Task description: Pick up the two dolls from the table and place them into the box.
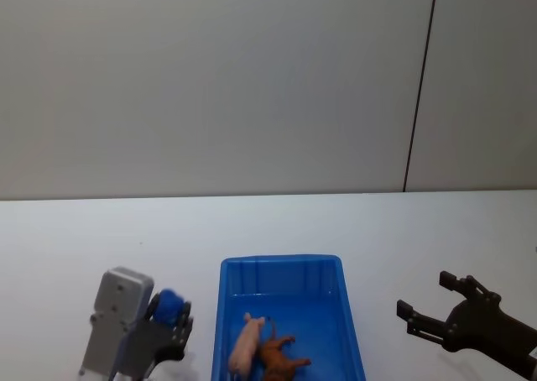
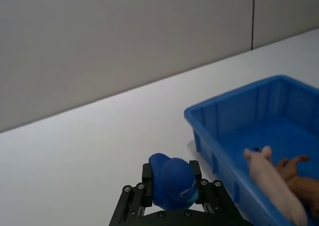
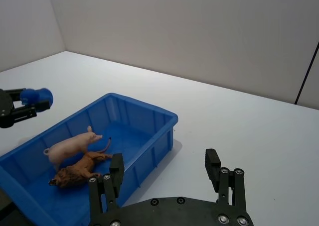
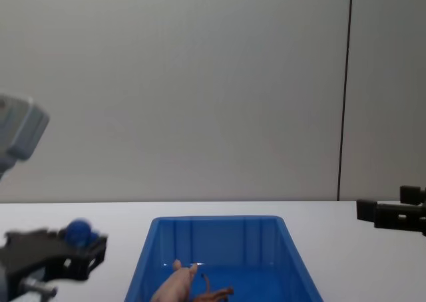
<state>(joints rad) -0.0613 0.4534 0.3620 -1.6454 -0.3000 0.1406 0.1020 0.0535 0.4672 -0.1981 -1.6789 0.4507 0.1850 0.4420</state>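
1. Blue and small, a cap-shaped object (image 2: pixel 173 181) is pinched between the fingers of the left gripper (image 1: pixel 172 322), which is held above the table (image 1: pixel 75 238) just left of the box (image 1: pixel 285 268).
2. Spread wide, the right gripper (image 3: pixel 164 172) is seen holding nothing, its arm reaching in from the right, well apart from the box.
3. Inside the box, the pig (image 1: pixel 247 344) is upright and the lion (image 1: pixel 279 360) is laid on its side, the two touching each other, the pig on the left.
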